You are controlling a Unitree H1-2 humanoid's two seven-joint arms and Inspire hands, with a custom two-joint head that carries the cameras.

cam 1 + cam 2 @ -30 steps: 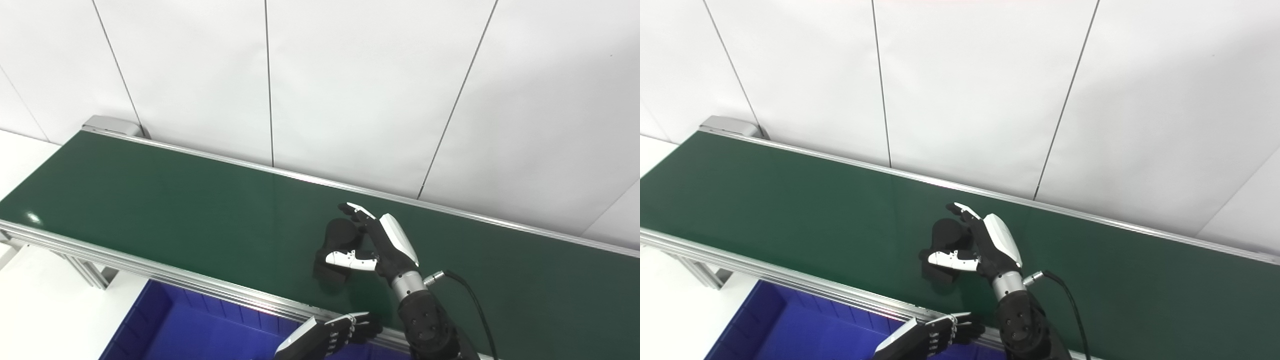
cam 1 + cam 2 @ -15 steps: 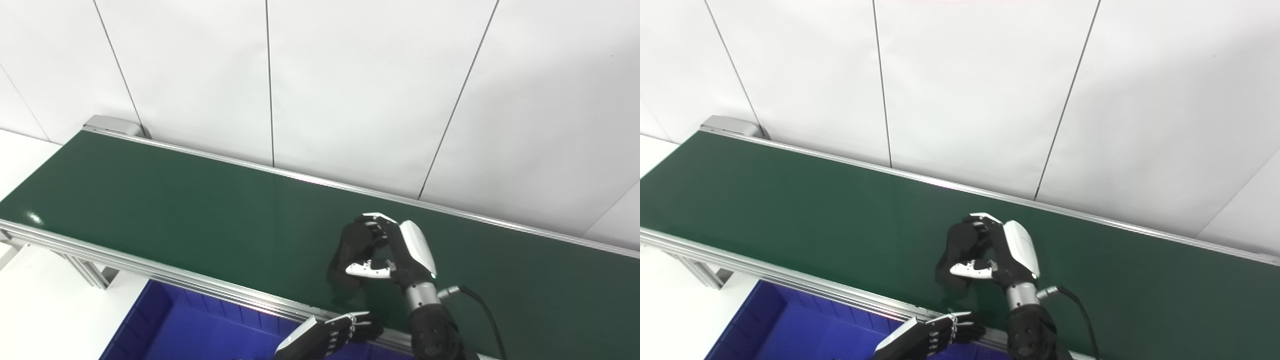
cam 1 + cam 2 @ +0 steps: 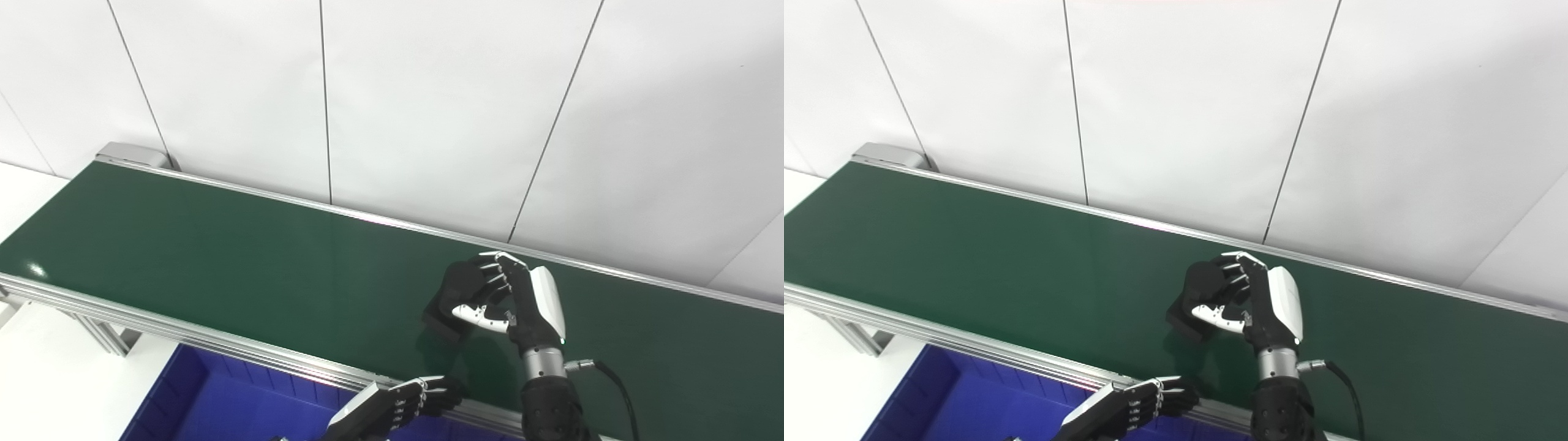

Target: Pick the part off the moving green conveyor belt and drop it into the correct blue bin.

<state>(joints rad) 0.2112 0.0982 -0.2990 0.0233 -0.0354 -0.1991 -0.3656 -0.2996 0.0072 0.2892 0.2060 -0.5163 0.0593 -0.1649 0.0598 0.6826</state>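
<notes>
Fingers of your right hand point(image 3: 520, 300) curl around the matte black elongated part point(image 3: 456, 297) over the dark green conveyor belt point(image 3: 184, 245), long axis slanting from far edge toward the near rail. Your left hand point(image 3: 401, 404) rests half-curled, empty, above the blue plastic bin point(image 3: 202, 398).

The bench point(image 3: 184, 257) is a green conveyor belt with aluminium side rails. A black part point(image 3: 456, 297) sits toward its right end, between near and far edges; contact with the belt cannot be confirmed.
</notes>
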